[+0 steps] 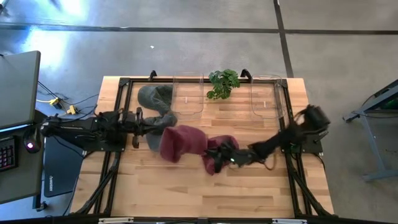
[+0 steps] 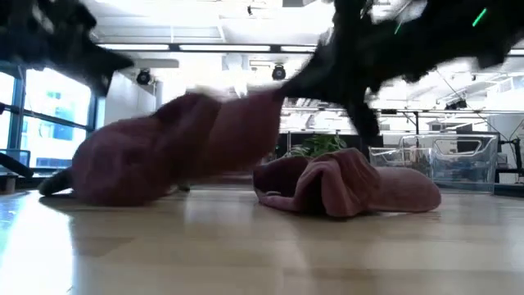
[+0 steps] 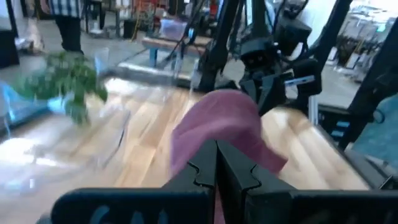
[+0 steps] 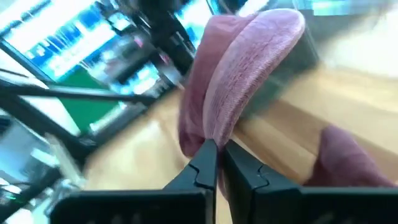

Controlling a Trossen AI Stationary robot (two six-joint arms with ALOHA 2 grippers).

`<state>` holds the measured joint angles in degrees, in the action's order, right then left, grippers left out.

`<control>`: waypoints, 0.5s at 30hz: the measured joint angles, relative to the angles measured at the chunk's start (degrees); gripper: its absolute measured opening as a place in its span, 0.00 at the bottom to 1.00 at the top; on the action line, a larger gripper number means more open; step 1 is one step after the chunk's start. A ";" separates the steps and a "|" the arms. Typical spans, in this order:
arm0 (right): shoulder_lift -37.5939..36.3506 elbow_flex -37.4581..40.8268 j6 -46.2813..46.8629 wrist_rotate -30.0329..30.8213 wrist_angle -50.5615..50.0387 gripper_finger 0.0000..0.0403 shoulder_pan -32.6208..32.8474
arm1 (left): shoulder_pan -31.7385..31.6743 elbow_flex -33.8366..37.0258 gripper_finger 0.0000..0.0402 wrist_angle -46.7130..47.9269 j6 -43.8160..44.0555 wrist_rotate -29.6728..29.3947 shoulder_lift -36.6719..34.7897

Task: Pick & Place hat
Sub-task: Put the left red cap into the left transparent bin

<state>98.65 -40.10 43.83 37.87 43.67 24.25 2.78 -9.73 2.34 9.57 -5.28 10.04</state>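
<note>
A maroon hat point(image 1: 180, 143) point(image 2: 164, 156) is held up by my right gripper, off the table in the low view. My left gripper point(image 1: 157, 127) point(image 3: 217, 163) is shut on nothing, above its left end. My right gripper point(image 1: 225, 153) point(image 4: 216, 152) is shut on its right end. A second maroon hat point(image 1: 213, 163) point(image 2: 348, 184) point(image 4: 345, 163) lies crumpled on the wood under and just near of the right gripper. A grey hat point(image 1: 155, 99) lies flat on the table beyond the left gripper. My left gripper holds nothing between its two shut fingers, coming level from the table's left. The maroon hat is beyond the fingers, clear of the wood. My right gripper pinches the hat's folded rim point(image 4: 214, 134) between its shut fingers, coming from the table's right. The cloth stands up beyond the fingertips, lifted off the table.
Two clear plastic bins point(image 1: 188, 93) point(image 1: 267, 96) stand at the far edge with a small green plant point(image 1: 222, 83) between them. Bare wood point(image 1: 186, 186) lies toward the near edge. A person point(image 3: 65, 22) stands in the room beyond the table.
</note>
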 joint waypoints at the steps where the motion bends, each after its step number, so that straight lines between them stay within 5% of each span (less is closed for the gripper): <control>1: -1.90 0.41 -0.32 2.99 -1.13 0.02 1.70 | 0.38 -1.45 0.00 0.20 -0.49 -0.10 1.45; 6: -8.92 1.39 -7.02 19.41 -3.33 0.02 10.51 | 6.40 -10.48 0.00 0.39 -5.91 -6.02 13.56; 15: -6.39 1.30 -9.84 21.93 -1.66 0.01 17.25 | 27.49 -30.75 0.00 3.52 -15.33 -21.27 43.12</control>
<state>92.26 -38.81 33.99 59.80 42.01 41.51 30.27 -40.48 5.86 -5.76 -26.55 53.15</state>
